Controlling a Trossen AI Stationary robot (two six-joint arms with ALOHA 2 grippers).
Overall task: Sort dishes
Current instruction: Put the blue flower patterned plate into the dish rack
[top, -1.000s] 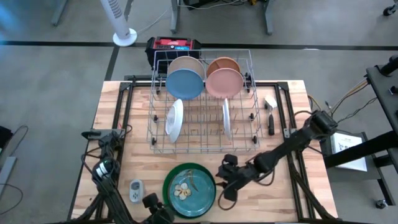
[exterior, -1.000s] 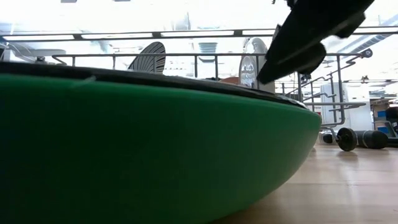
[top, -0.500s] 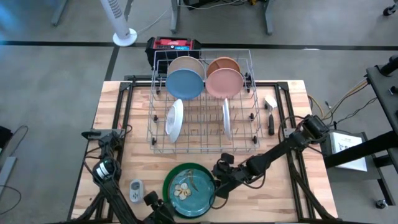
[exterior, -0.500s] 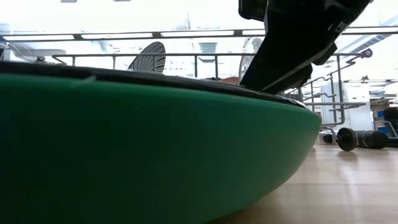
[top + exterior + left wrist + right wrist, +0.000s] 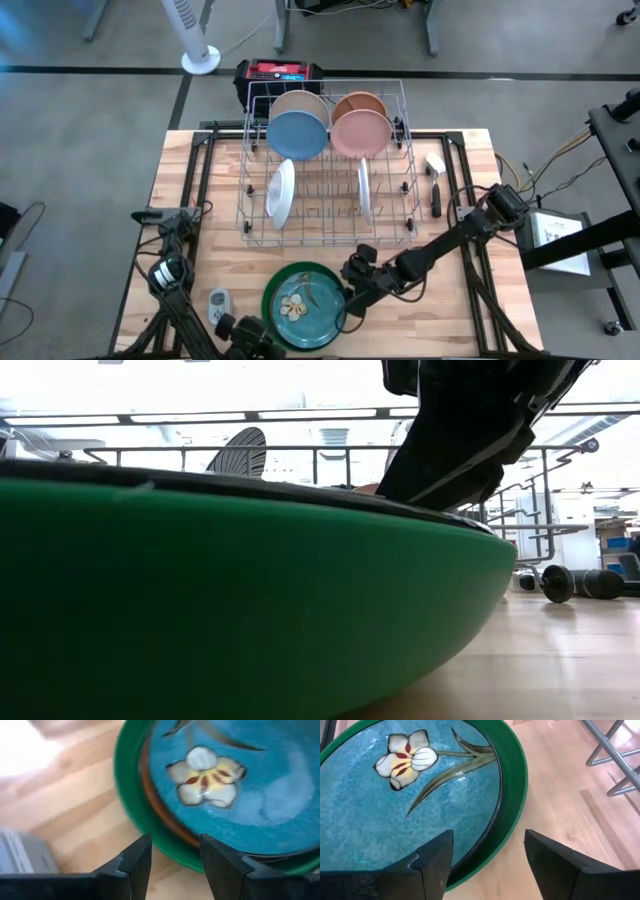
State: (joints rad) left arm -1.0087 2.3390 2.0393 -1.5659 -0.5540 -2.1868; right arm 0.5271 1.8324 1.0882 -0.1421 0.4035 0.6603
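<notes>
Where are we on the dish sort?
Done: blue plate, pink plate and two white plates stand in the wire rack. In hand: right pincer open over the green plate's rim, left pincer open at its opposite edge. Left: that green plate and the flowered dish inside it.

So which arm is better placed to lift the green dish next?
Probably the right: its end effector is open, straddling the green dish's rim. The left end effector, also open, sits just short of the rim.

Grey floor (image 5: 90,120) surrounds the wooden table (image 5: 480,320); a white fan base (image 5: 200,60) stands behind.
</notes>
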